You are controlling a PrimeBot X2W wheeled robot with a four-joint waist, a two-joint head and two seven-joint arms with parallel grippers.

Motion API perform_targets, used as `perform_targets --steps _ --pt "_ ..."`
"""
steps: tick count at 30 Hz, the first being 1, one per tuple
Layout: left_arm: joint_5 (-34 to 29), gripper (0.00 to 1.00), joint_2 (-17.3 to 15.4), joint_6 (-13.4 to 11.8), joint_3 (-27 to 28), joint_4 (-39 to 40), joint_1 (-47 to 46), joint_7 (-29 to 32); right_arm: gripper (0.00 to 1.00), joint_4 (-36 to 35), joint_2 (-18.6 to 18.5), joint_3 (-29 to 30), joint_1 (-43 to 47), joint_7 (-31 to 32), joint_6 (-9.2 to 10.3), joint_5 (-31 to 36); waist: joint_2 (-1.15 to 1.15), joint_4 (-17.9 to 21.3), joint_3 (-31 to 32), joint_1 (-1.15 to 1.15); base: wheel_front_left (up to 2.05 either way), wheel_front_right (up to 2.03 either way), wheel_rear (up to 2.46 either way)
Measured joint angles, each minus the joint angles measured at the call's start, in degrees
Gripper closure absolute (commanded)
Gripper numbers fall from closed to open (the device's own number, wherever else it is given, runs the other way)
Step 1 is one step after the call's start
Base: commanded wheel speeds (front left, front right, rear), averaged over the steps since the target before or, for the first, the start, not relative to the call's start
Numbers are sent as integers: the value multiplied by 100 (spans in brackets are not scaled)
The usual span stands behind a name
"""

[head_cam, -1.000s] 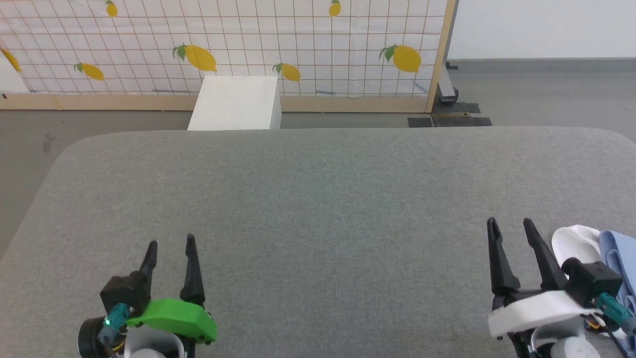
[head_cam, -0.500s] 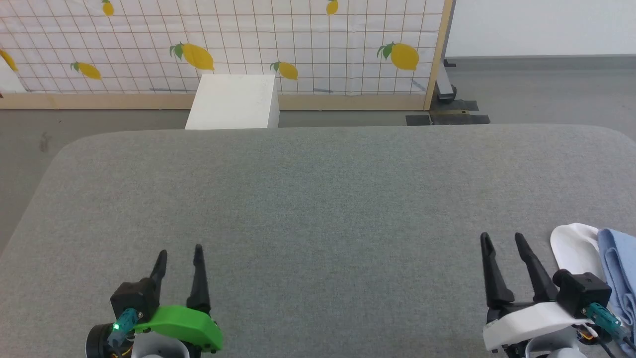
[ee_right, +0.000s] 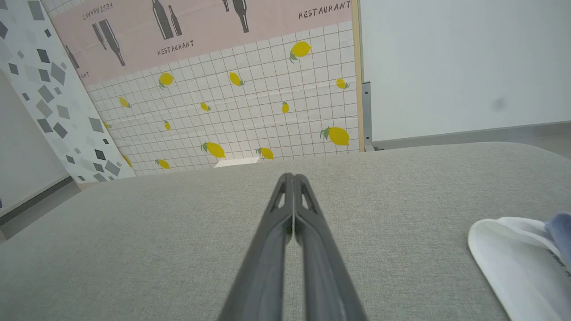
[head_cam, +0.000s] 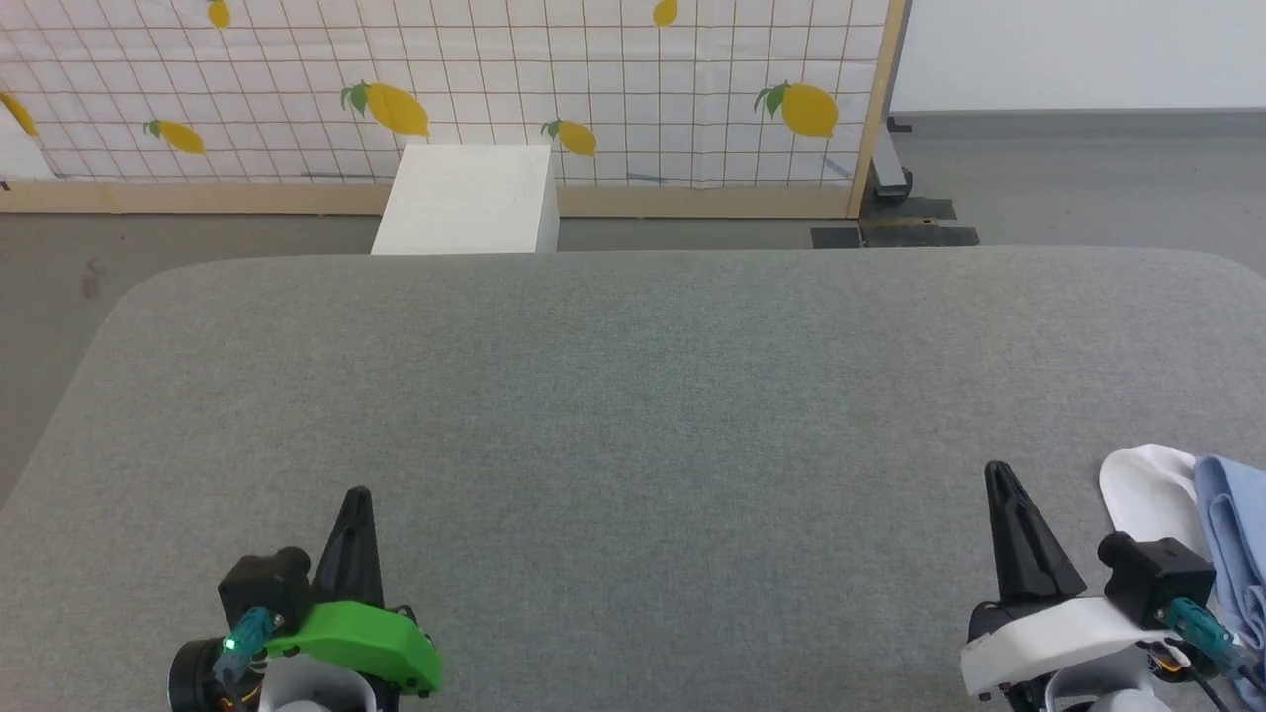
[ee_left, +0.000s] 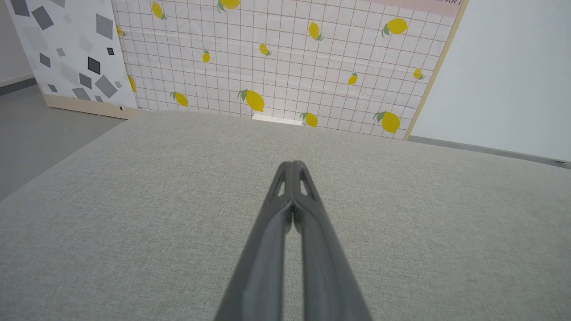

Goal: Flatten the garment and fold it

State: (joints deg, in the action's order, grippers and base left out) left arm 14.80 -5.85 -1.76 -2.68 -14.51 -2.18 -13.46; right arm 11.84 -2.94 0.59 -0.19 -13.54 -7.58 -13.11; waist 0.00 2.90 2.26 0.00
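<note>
- As I look down through the head camera, the broad grey fabric-covered counter spreads ahead of both arms.
- Behind it stands a white grid-patterned panel with yellow lemons, with a white box at its foot.
- I see the light blue polo shirt with white collar rumpled at the counter's near right edge.
- Just beside it, the right tool is closed on nothing.
- At the near left, the left tool is likewise closed and empty.

The left gripper, on its green wrist shell, and the right gripper, on its white one, point forward, fingers pressed together, holding nothing.
</note>
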Motion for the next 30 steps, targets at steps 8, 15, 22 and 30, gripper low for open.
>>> perform_targets --steps 8,15,22,30 --pt "-156 100 13 1 12 78 1 102 100 -85 0 -4 0 101 0 85 0 -20 -16 0 0 0 0" --pt "-223 100 32 13 25 180 1 180 100 -157 0 -8 0 178 0 176 0 -38 -29 0 0 0 0" --pt "-293 100 44 19 35 254 2 272 100 -222 0 -10 0 250 0 252 0 -56 -43 0 0 0 0" --pt "-360 100 60 20 51 368 5 342 100 -297 0 -15 0 354 0 315 0 -76 -59 0 0 0 0"
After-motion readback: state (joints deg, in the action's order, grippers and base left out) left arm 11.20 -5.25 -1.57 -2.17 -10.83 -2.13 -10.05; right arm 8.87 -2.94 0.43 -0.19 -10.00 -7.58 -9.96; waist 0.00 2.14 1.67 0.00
